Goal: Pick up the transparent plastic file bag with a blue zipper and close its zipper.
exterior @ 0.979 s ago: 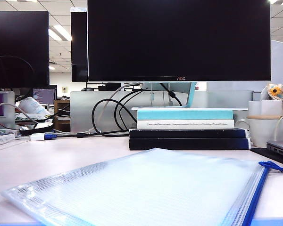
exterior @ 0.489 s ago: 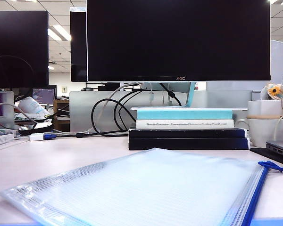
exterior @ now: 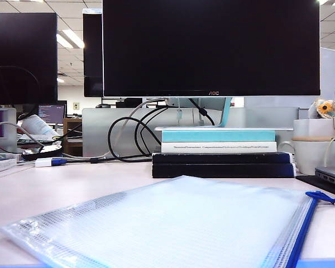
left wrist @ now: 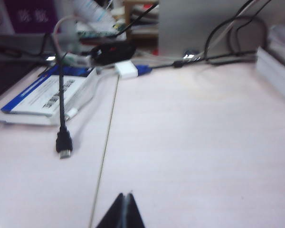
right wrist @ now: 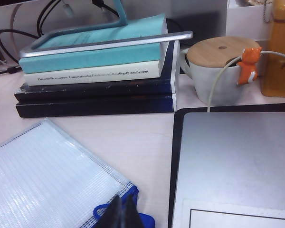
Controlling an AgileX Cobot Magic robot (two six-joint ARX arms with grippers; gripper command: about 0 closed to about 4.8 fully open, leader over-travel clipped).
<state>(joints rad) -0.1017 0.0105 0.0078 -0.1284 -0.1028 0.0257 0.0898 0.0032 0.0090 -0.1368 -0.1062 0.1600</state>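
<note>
The file bag (exterior: 173, 229) lies flat on the desk in the foreground of the exterior view, a translucent mesh pouch. Its blue zipper (exterior: 301, 234) runs along the right edge, with the cord pull loop (exterior: 324, 196) at the far end. Neither gripper shows in that view. In the right wrist view my right gripper (right wrist: 122, 202) is shut, its tips just over the bag's (right wrist: 42, 175) blue zipper corner (right wrist: 132, 192) and cord loop (right wrist: 100, 211); contact is unclear. My left gripper (left wrist: 126, 197) is shut over bare desk, with no bag in its view.
A stack of books (exterior: 220, 153) under a monitor (exterior: 211, 47) stands behind the bag. A lidded mug (right wrist: 218, 71) and a grey laptop (right wrist: 232, 161) are to the right. A loose cable plug (left wrist: 63, 145) and a blue-white box (left wrist: 47, 95) lie near the left gripper.
</note>
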